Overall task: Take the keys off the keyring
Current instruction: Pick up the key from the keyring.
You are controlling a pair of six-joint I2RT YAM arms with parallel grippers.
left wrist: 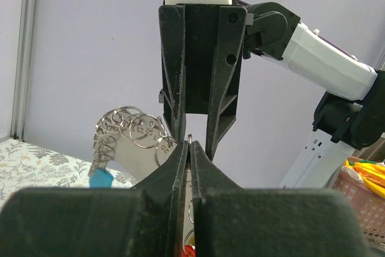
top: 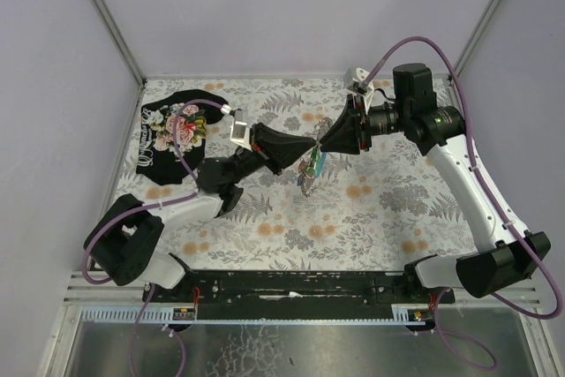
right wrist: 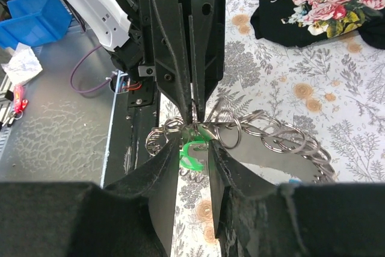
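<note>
The left claw point(left wrist: 190, 148) is clamped on the keyring point(left wrist: 143, 130); the right claw point(right wrist: 194, 167) brackets the green key point(right wrist: 191, 156), grip unconfirmed. Risk: pulling on a partial hold slips the key or drags the keyring free

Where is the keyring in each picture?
Top external: keyring in the middle, held up over the table.
Left wrist: keyring left of centre, low down.
Right wrist: keyring right of centre.
Shared landmark: the flowery table shows in all three.
</note>
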